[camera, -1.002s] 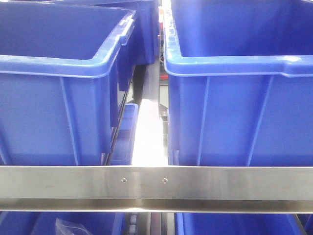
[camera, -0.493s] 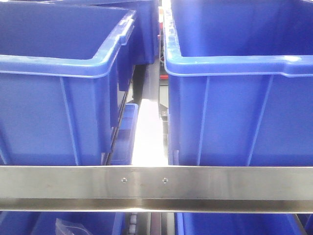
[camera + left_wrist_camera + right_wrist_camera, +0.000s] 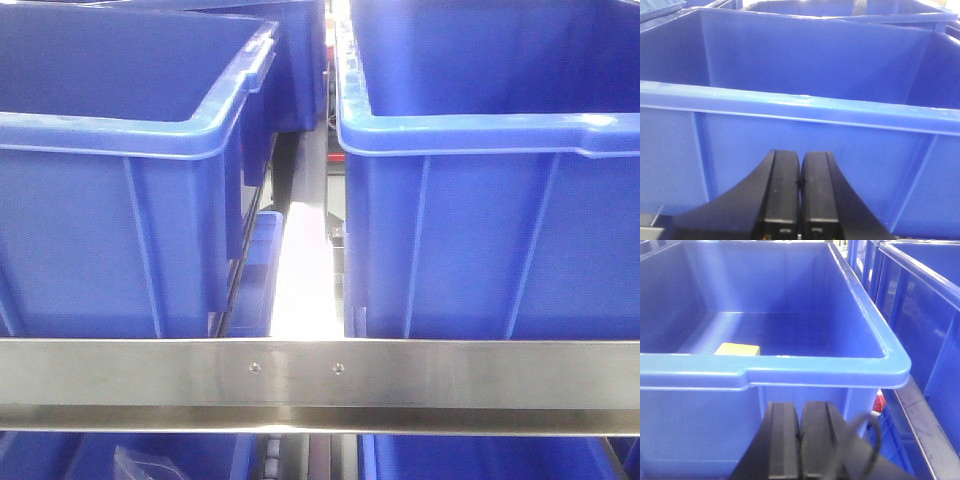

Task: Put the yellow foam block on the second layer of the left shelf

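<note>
Block: I'm seeing the yellow foam block (image 3: 737, 348) lying inside the blue bin (image 3: 840, 371), near its front wall.
Grippers: left gripper (image 3: 800, 182) and right gripper (image 3: 800, 435) both pressing fingers together, empty.

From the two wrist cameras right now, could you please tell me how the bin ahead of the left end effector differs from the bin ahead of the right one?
The left-wrist bin shows no contents, though its floor is hidden; the right-wrist bin holds the yellow foam block on its floor. The left-wrist bin's rim runs straight across; the right-wrist bin's rim has a step. Both are blue plastic, each facing a shut end effector: left end effector, right end effector.
</note>
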Available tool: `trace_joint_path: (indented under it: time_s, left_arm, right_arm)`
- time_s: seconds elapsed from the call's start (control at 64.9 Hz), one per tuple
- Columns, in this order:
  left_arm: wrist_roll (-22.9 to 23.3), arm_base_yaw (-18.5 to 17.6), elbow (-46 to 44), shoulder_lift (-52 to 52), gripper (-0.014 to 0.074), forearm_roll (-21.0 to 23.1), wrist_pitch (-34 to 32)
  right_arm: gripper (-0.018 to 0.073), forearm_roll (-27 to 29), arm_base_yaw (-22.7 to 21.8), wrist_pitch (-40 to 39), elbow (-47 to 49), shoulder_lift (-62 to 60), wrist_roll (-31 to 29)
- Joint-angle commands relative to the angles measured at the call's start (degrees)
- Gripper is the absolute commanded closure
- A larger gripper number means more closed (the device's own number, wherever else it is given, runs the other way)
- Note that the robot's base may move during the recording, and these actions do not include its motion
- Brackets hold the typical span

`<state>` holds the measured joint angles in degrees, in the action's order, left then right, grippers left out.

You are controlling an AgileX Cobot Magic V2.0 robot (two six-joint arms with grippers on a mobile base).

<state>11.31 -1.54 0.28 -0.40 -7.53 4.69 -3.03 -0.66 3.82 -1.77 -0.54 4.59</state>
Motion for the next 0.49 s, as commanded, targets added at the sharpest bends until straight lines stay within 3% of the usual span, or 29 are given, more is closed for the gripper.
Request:
trace_joint_path:
  time_s: [0.0,0.478]
  left_arm:
    - [0.2,-0.1,1.5,0.5,0.046,0.1,-5.0]
    - [0.2,-0.1,1.5,0.5,0.046,0.1,-5.0]
  right_arm:
    - [0.0503,0.2,-0.4,-4.7,1.3,-1.1,-0.4]
    - [0.0503,0.2,-0.4,-4.7,1.3,-1.1,-0.4]
